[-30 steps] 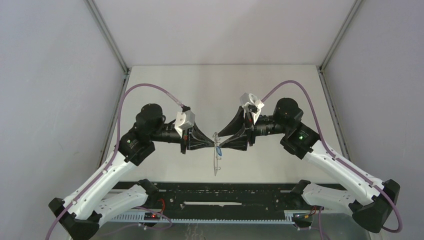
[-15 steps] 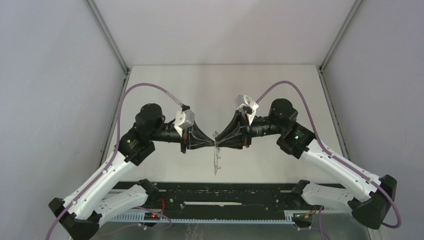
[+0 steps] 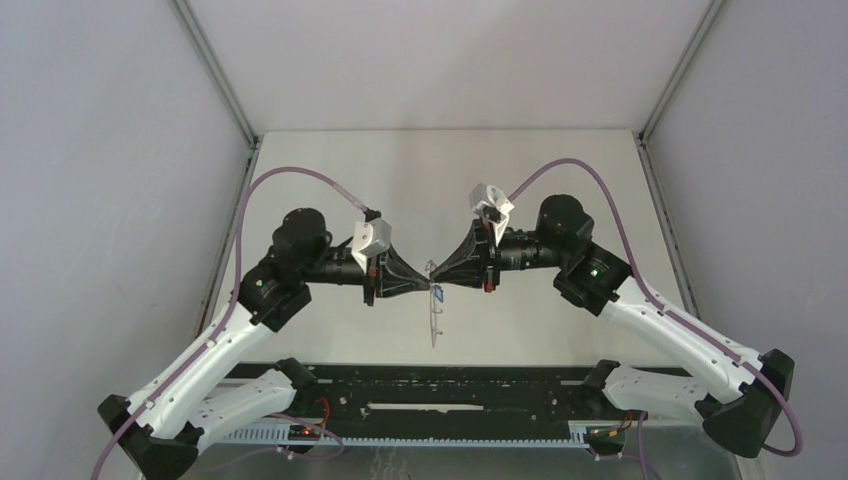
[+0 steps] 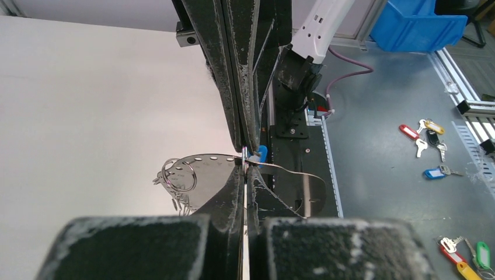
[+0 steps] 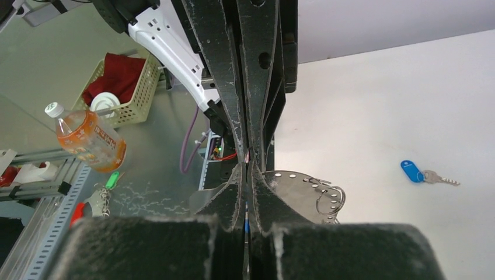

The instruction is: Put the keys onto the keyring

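Both grippers meet tip to tip above the table's middle. My left gripper (image 3: 427,288) (image 4: 245,165) is shut on the rim of the keyring (image 4: 198,175) (image 5: 297,189), a thin grey metal disc with holes along its edge. The keyring hangs edge-on below the tips in the top view (image 3: 433,322). A wire split ring (image 4: 180,175) dangles from its rim. My right gripper (image 3: 435,280) (image 5: 246,170) is shut, with one key's blue tag (image 4: 261,154) just outside its fingers, right at the rim. The other key, with its blue tag (image 5: 412,171), lies flat on the table.
The black base rail (image 3: 430,385) runs along the near table edge. Off the table are a blue bin (image 4: 417,23), coloured key bundles (image 4: 429,131) on the floor, a basket with red cloth (image 5: 122,81) and an orange bottle (image 5: 87,137).
My right gripper has moved left and slightly up against the left gripper's tip and gone from open to shut. The blue tag that showed below the tips still hangs there.
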Robot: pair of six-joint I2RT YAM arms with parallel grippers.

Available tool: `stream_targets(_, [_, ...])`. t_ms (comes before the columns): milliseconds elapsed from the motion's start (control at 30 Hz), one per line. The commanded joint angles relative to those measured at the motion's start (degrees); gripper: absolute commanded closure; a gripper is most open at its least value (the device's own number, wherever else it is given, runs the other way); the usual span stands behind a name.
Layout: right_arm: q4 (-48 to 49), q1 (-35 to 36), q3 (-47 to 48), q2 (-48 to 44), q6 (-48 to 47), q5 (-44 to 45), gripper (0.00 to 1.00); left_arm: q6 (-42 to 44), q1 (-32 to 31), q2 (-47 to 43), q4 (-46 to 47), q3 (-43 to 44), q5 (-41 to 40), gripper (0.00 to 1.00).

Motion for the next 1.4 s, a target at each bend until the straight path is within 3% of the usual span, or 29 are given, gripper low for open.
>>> stream_targets(0, [-8.47,0.47,4.29,0.99,-1.75,2.13,1.00,-0.09,-0.12,-0.40,1.95,-1.48,-2.98,0.97])
stream_targets(100, [-14.12,1.17,6.54,2.03,-3.37,4.00,1.00,0.16,-0.18,0.32,0.53,-0.93,-3.20,0.82])
stream_targets(300, [-22.72,3.05,9.52,3.04,-7.17,9.30,1.00,2.67,-0.12,1.23,-5.18,1.00,-1.94,0.70])
stream_targets(967, [-36.19,8.70,19.04,8.15,-14.42,16.49,1.00,7.10,-0.24,3.72,-11.43,4.56,1.98,0.79])
stream_targets(1367, [-37.93,9.18,20.71,9.04,-15.35,16.60,1.00,15.97,-0.88,3.18,-19.73,5.58,3.16,0.68])
